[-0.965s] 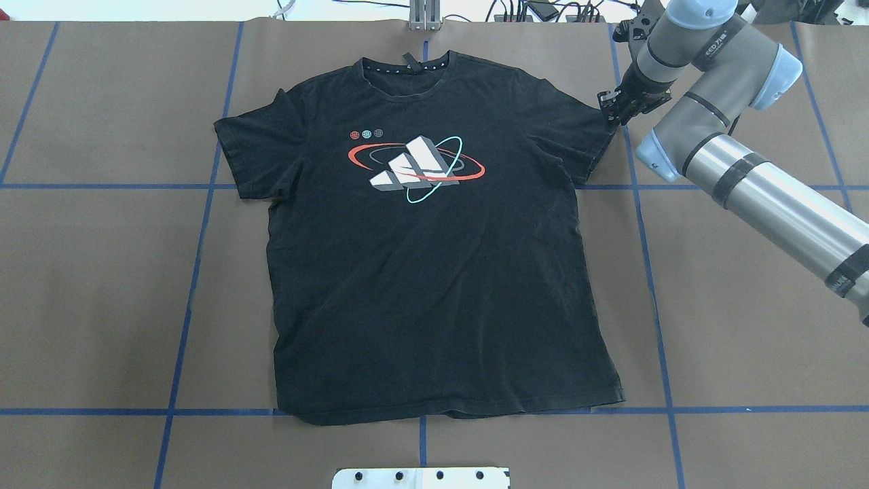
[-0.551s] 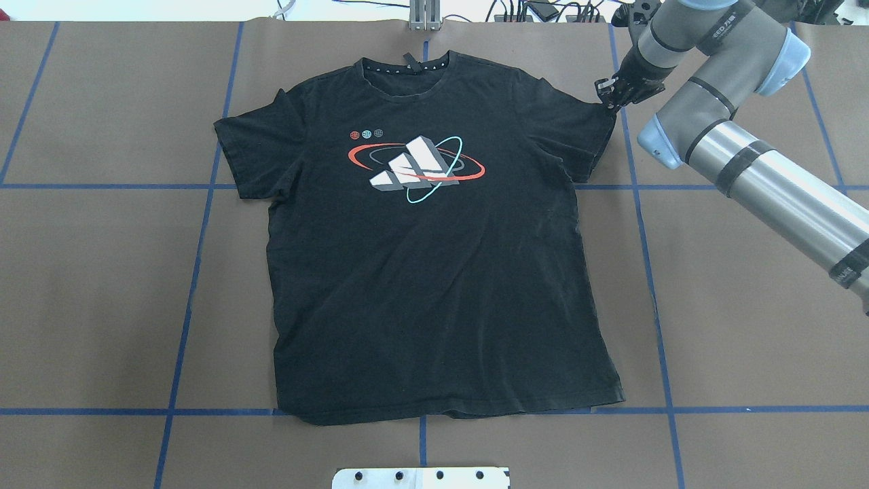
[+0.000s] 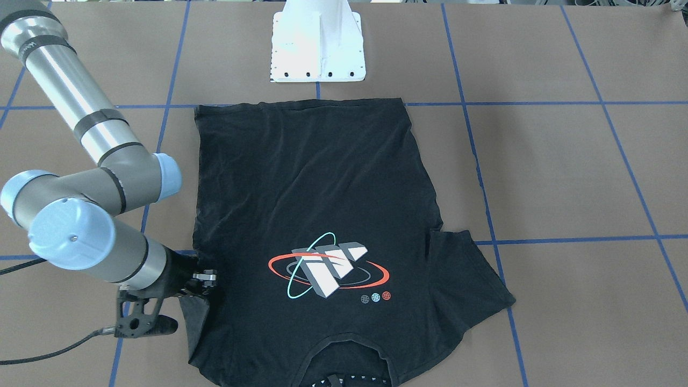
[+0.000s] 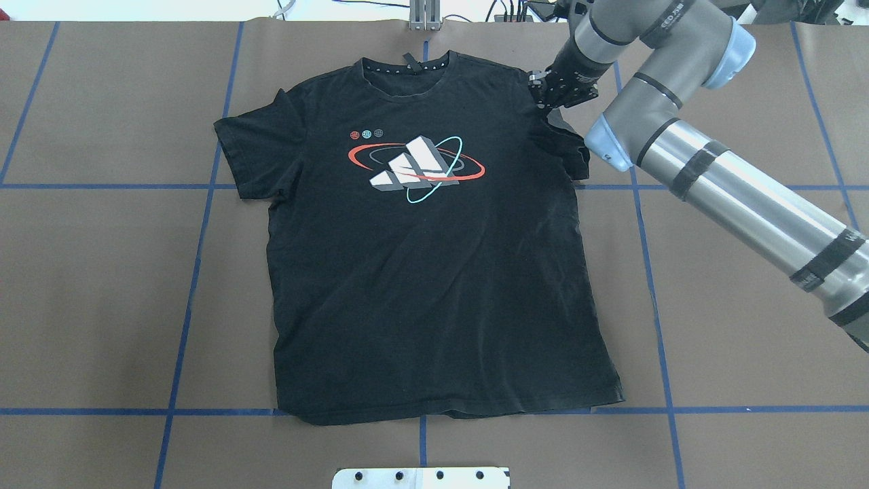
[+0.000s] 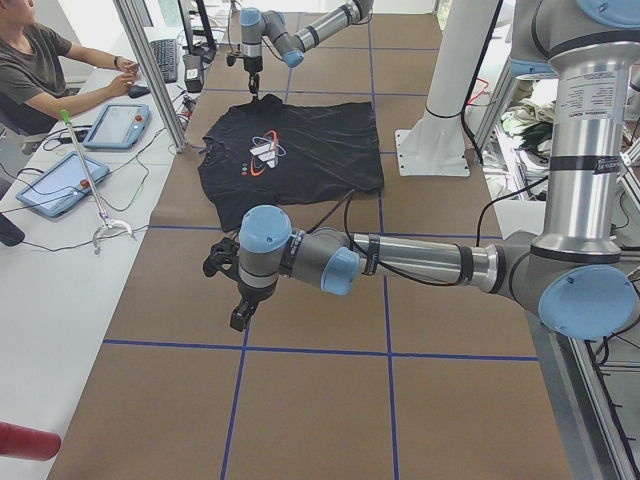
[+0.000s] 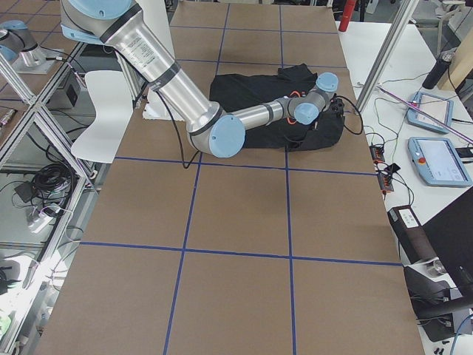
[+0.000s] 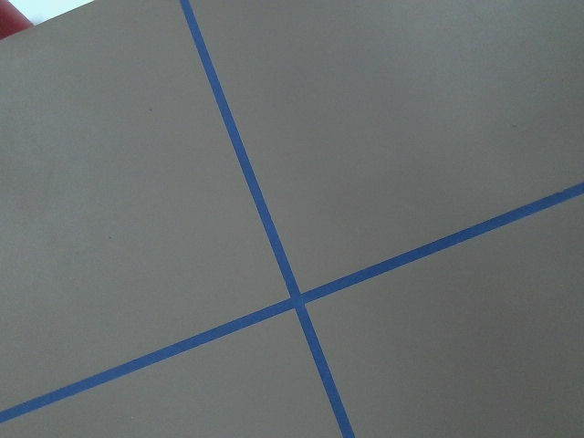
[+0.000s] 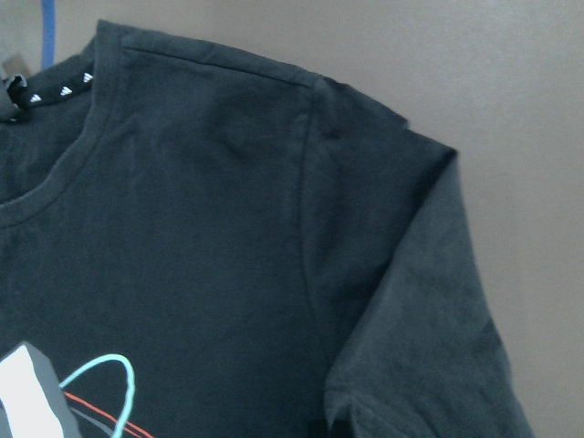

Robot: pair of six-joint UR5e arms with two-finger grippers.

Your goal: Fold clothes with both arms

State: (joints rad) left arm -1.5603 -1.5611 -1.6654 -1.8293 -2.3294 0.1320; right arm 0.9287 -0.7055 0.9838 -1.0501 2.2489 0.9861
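So the black T-shirt (image 4: 434,272) is lying flat and print-up in the middle of the brown surface (image 4: 102,272), collar on the far side from the robot and hem just short of the white base (image 4: 421,477). The right tool (image 4: 548,92) is clamped on the edge of the sleeve (image 4: 567,146) on its side, holding it lifted and doubled in over the shoulder, while the other sleeve (image 4: 248,156) lies spread flat. The left tool (image 5: 240,318) hangs over bare surface and blue tape lines (image 7: 274,246), well away from the shirt, and it's wide open.
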